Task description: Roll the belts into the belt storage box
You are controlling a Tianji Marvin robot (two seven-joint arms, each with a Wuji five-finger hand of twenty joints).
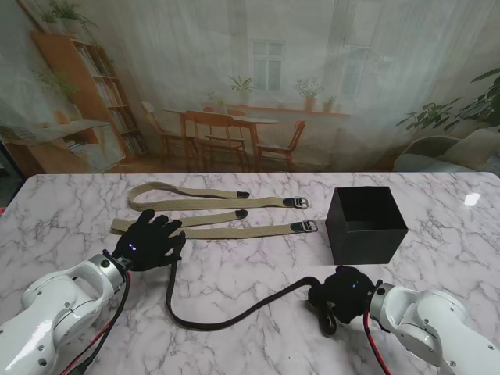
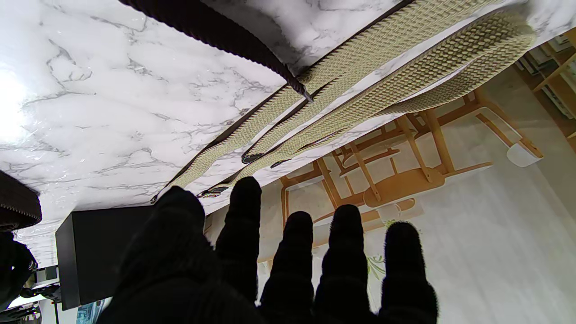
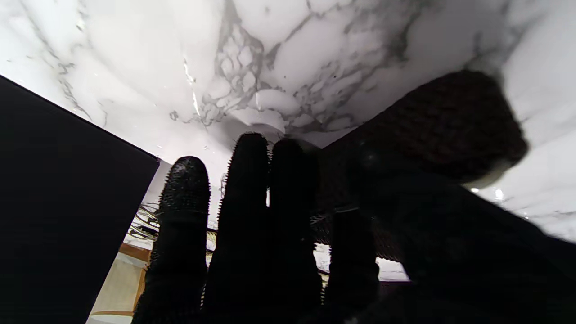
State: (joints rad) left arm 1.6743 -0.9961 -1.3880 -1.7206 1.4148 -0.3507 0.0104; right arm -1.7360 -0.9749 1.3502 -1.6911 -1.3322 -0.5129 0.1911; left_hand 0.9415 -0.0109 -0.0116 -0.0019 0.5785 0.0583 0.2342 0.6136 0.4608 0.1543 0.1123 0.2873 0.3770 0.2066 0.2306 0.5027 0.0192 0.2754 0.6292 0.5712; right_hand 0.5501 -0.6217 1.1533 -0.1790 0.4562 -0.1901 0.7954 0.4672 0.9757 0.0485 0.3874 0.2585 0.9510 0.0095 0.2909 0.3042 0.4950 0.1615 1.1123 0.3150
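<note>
While the right hand [image 1: 344, 293] closes on the black belt's [image 1: 234, 316] started coil, the left hand [image 1: 147, 242] hovers open by its far end.

To roll well, I'd keep the coil tight and edges flush, feeding slack evenly toward the box [image 1: 365, 223]. Nearer to me than the box, the black belt curves dark and ribbed across the surface [image 1: 70, 211]; left of the box, two tan belts [image 1: 211, 215] lie doubled, woven, buckles toward it.
</note>
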